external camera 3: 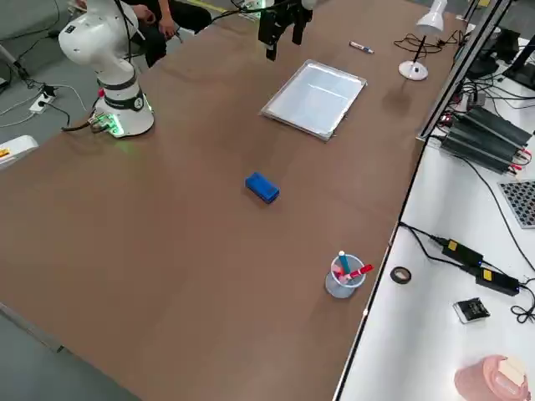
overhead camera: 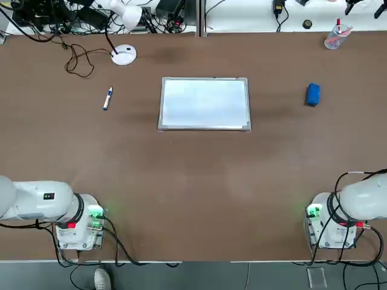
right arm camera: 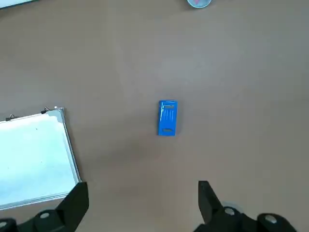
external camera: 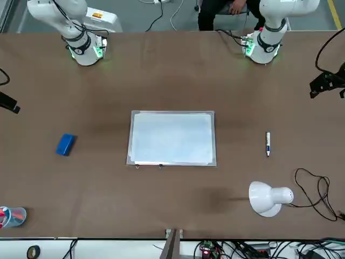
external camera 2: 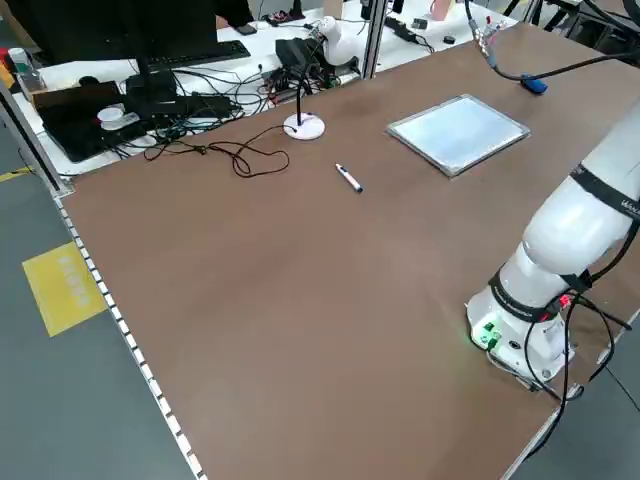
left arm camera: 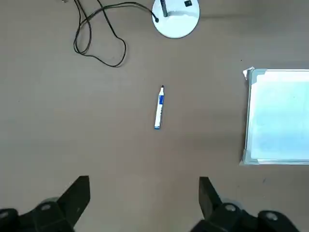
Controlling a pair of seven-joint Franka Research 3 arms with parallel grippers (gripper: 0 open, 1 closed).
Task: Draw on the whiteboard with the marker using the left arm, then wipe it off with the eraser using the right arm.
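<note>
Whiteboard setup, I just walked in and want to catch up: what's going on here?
Nothing is being handled yet. The whiteboard lies blank mid-table, the marker loose on its left, the eraser on its right. The left gripper hangs open above the marker, and the right gripper open above the eraser.

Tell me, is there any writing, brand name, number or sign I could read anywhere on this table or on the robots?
None can be read.
Left arm: a small dark label, too small to read.
Marker: a blue band, any print too small.
Eraser: moulded lines only.
Whiteboard: blank.
</note>
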